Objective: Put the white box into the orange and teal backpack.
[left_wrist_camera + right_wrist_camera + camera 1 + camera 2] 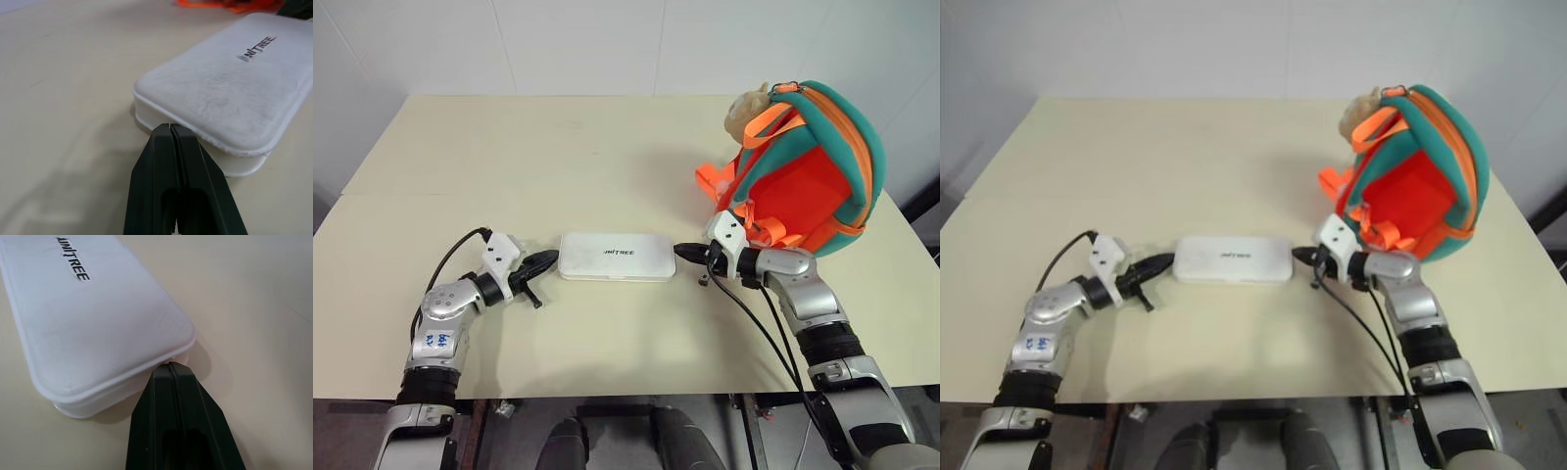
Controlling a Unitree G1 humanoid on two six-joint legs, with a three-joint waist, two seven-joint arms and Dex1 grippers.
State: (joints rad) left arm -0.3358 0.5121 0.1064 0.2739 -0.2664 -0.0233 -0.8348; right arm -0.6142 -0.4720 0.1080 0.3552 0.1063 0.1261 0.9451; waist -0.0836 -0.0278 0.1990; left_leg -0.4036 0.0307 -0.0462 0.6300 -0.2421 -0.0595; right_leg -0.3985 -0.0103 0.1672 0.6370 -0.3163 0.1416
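White box [617, 257], lid lettered "UNITREE", flat on table [558, 166]. Left gripper [551, 258] and right gripper [681, 252], fingers pressed together, touch opposite short ends. Orange and teal backpack [808, 171] beyond right end.

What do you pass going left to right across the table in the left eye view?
left end effector → white box → right end effector → orange and teal backpack
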